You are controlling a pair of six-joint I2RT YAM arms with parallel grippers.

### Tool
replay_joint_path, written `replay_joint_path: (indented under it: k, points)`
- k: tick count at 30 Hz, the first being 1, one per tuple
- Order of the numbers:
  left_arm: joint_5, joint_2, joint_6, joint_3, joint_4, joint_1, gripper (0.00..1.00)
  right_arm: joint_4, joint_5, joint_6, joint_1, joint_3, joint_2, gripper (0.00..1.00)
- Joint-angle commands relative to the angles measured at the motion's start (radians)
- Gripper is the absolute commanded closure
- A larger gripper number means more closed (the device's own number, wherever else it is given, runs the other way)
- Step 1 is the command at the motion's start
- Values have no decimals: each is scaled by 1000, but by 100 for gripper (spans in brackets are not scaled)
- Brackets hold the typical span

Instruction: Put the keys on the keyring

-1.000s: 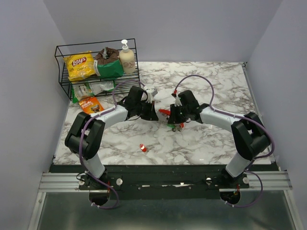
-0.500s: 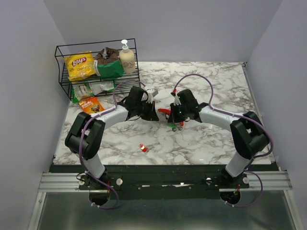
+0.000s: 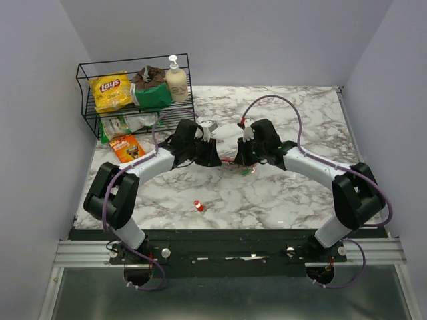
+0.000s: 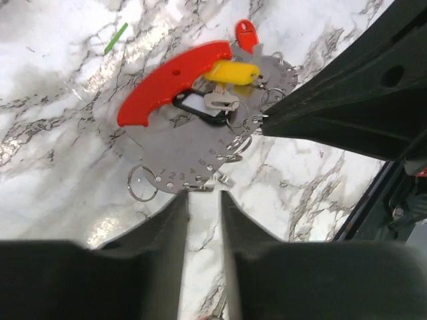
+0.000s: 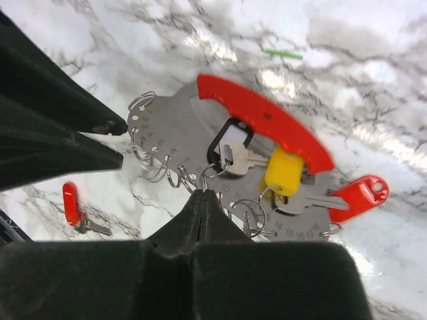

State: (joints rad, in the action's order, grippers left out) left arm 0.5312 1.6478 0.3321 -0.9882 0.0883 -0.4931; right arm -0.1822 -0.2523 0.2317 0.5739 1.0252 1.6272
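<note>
The keyring (image 4: 187,150) is a silvery half-disc with numbered holes, several small wire rings and a red curved handle (image 4: 167,80). A yellow-headed key (image 4: 233,72), a red-headed key (image 4: 245,33) and a plain silver key (image 4: 220,102) hang on it. My left gripper (image 4: 203,193) has its jaws a narrow gap apart, tips at the plate's edge, marble showing between them. My right gripper (image 5: 203,192) is shut on one wire ring (image 5: 215,175) of the keyring (image 5: 173,137). In the top view the keyring (image 3: 229,161) is mostly hidden between the two grippers. A loose red-headed key (image 3: 198,205) lies on the table nearer the bases.
A black wire rack (image 3: 87,100) at the back left holds a yellow chips bag (image 3: 111,91), a soap bottle (image 3: 176,81) and packets. An orange packet (image 3: 127,146) lies in front of it. A tiny green sliver (image 4: 115,38) lies on the marble beyond the keyring.
The right gripper has shifted slightly toward the back of the table with the keyring between the grippers. The red handle shows less in the top view now.
</note>
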Motion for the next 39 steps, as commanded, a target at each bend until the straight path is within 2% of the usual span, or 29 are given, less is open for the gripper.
replay_joint_path:
  k: [1,5,8,9,12,19,25,29,33,39]
  points:
    - [-85,-114,5,13,-22,-2,53,0,-45,-120,-5,65,-75,99]
    - [-128,-195,4,23,-27,-1,34,-13,-47,-169,-6,91,-102,99]
    - [-151,-264,4,37,-47,4,31,-13,-47,-198,-5,105,-125,99]
    - [-154,-282,5,40,-54,5,26,-11,-54,-206,-5,108,-133,99]
    - [-149,-348,2,56,-84,11,20,4,-87,-223,-5,111,-167,99]
    - [-122,-402,-8,17,-78,19,20,26,-165,-333,-6,133,-211,99]
    - [-99,-388,-27,-23,-47,22,21,50,-278,-387,-5,107,-248,99]
    - [-37,-367,-12,-15,-84,22,28,82,-341,-391,-5,69,-283,99]
    - [16,-344,16,2,-166,22,44,105,-372,-387,-5,42,-294,99]
    - [160,-338,61,71,-346,22,45,133,-398,-374,-5,16,-296,99]
